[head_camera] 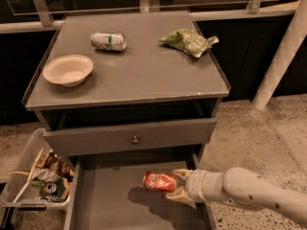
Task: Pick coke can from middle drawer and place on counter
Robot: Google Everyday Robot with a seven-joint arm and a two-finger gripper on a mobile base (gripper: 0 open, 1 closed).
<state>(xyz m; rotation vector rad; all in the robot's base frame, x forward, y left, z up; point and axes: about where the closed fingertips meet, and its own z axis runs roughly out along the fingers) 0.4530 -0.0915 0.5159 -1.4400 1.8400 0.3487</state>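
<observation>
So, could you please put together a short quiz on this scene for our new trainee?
1. True or false: the pale round bowl rests on the flat matte grey counter.
2. Where is the small red aluminium coke can? A) on the counter B) in the bowl C) over the wide shallow grey middle drawer
3. Fill in: the robot's hand, down at the open drawer, is shut on the ____.
Key: 1 true; 2 C; 3 coke can.

Soft overhead light; claw (177, 184) holding coke can (159, 181) shadows middle drawer (103, 207).
</observation>
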